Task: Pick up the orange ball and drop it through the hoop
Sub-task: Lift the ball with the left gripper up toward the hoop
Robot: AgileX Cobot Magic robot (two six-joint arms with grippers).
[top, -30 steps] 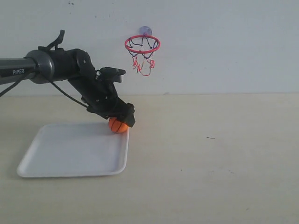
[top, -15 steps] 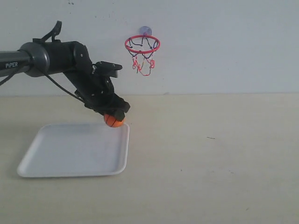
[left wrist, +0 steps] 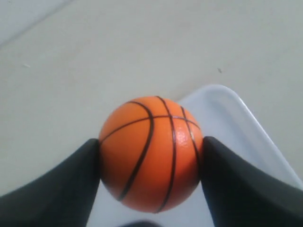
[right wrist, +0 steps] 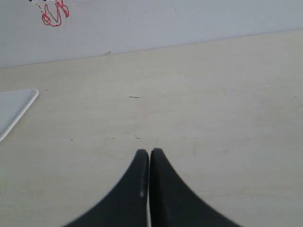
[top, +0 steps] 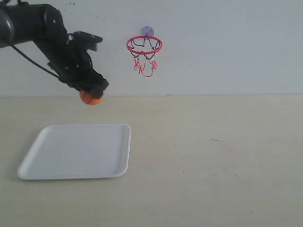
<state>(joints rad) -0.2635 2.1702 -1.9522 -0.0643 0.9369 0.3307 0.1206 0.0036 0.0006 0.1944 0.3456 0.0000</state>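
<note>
Orange ball (top: 91, 97) is up in the air, clear above the far edge of the white tray (top: 75, 156), pinched by the left gripper (top: 93, 91), one black finger (left wrist: 57, 194) pressed on each side. Hoop (top: 144, 52) hangs on the wall, higher again, past the tray's far right corner. Right gripper (right wrist: 149, 158) has its tips pressed together, empty, over the table (right wrist: 213, 118) beside the tray.
</note>
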